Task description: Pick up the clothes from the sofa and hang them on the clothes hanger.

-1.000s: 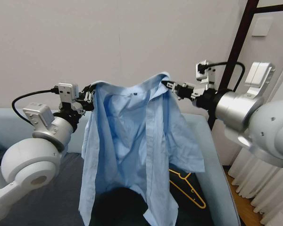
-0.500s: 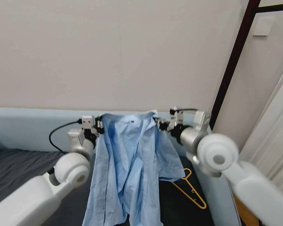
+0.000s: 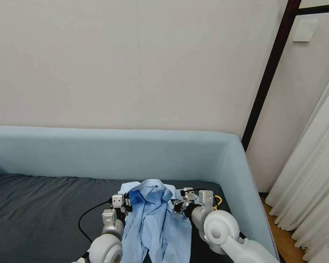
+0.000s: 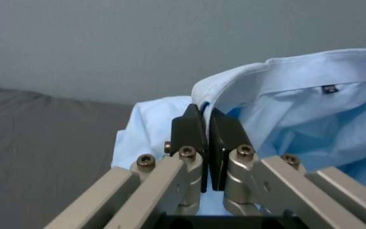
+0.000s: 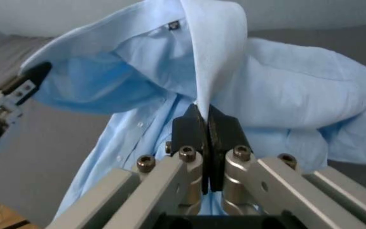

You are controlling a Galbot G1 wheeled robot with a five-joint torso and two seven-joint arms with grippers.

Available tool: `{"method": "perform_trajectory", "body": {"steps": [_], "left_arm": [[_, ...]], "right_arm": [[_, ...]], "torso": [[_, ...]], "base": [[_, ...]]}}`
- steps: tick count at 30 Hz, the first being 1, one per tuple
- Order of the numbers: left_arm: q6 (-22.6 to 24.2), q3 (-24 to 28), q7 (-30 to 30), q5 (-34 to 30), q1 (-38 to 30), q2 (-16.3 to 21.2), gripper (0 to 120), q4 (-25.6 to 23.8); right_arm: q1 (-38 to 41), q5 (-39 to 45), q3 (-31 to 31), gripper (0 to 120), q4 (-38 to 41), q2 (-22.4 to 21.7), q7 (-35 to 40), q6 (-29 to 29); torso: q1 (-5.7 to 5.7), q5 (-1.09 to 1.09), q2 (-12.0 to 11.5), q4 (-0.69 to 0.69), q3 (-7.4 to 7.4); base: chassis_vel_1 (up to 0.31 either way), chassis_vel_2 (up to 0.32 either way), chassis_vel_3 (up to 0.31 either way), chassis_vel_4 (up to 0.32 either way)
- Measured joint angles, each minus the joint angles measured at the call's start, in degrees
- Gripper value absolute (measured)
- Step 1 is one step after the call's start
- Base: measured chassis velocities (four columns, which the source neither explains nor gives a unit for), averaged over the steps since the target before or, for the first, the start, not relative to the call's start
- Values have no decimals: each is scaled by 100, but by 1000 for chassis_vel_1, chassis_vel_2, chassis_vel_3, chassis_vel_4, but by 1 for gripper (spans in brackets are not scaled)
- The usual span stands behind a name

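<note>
You can make out little of the hanger (image 3: pixel 217 199): only a yellow sliver beyond the right arm, on the sofa (image 3: pixel 98 153) seat. The shirt (image 3: pixel 153 219) is cut off at the bottom edge, so its hem is hidden. Both arms reach forward, low over the seat and close together. The left gripper (image 3: pixel 125 202) is clamped on one side of the collar and the right gripper (image 3: pixel 176 207) pinches the other, with the shirt draped between them.

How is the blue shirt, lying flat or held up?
Held up: left gripper and right gripper each pinch the blue shirt, which drapes between them.
</note>
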Motion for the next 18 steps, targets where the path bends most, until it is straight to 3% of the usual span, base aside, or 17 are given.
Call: {"method": "perform_trajectory", "body": {"steps": [4,7,8,11,18], "left_arm": [[-43,132,85,-107,-515,-207,0,602],[-138,372,207,-194,-1224,-692,0,1490],[-138,372,207,-194,-1224,-692,0,1490],[-226,570,275,-72,-1629,-1083,0,2110],[-283,792,304,105,-1772,-1324,0,2472]], "right_arm": [[461,-267,-90,0,-893,40,-500,104],[851,-713,-155,0,-2027,148,-1163,426],[851,-713,-155,0,-2027,148,-1163,426],[998,-1093,-101,0,-2770,275,-1525,783],[962,-1313,103,5,-2949,167,-1631,867]], "torso": [[1,0,-1,0,1],[1,1,-1,-4,1],[1,1,-1,-4,1],[2,3,-1,-3,2],[2,1,-1,-2,1]], "base": [[0,0,0,0],[0,0,0,0],[0,0,0,0],[0,0,0,0],[0,0,0,0]]}}
